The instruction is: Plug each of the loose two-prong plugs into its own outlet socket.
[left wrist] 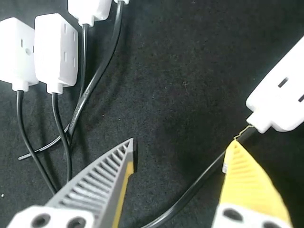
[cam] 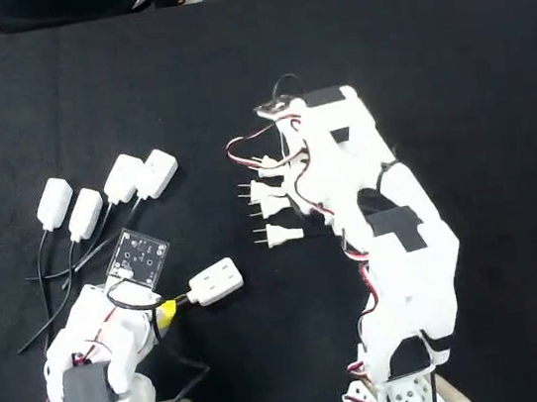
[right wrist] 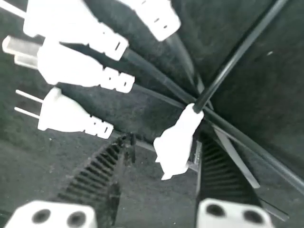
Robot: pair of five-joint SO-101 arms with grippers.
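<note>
Several white outlet sockets lie at the left: a group of them (cam: 85, 214) on black cords and one socket (cam: 215, 281) apart, nearer the middle. My left gripper (left wrist: 183, 142) is open just behind that lone socket (left wrist: 280, 99), its yellow fingertip (left wrist: 237, 156) at the cord end, and the cord runs between the fingers. White two-prong plugs (cam: 270, 196) lie in the middle under my right arm (cam: 369, 207). My right gripper (right wrist: 164, 142) is open around one plug (right wrist: 175, 137), which rests against one finger. Four more plugs (right wrist: 66, 114) lie just beyond it.
A small black board (cam: 136, 256) is mounted on my left wrist. Black cords (cam: 54, 276) trail over the black cloth at the left. More cords (right wrist: 237, 52) cross under my right gripper. The far part of the table is bare cloth.
</note>
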